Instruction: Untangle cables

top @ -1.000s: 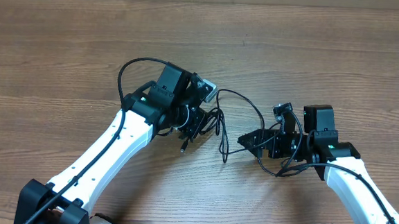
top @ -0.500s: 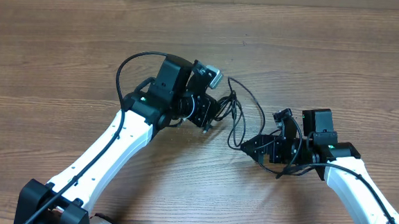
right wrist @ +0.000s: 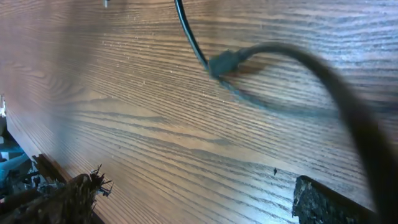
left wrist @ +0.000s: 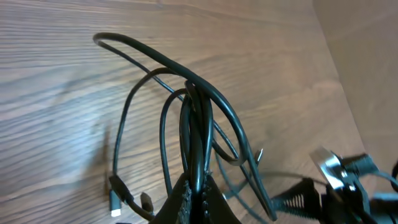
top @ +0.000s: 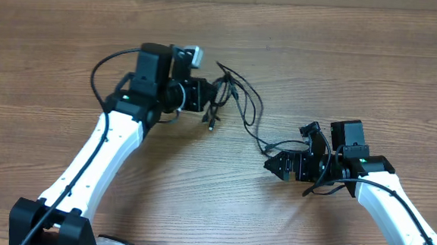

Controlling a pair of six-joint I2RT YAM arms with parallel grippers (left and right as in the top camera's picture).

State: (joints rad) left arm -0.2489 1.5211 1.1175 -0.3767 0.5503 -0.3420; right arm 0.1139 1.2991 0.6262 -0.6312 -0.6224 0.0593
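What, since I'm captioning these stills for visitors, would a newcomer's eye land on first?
The tangle of black cables, loops and plug tips splaying out, pinched in the shut left tool at upper centre of the overhead view. One of them trails down and right toward the right tool, which sits wide open and empty at lower right.

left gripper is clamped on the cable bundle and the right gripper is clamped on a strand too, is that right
Not quite. The left gripper is indeed shut on the cables, but the right gripper is open and grips nothing. The right wrist view shows its fingers standing wide apart with no cord between them.
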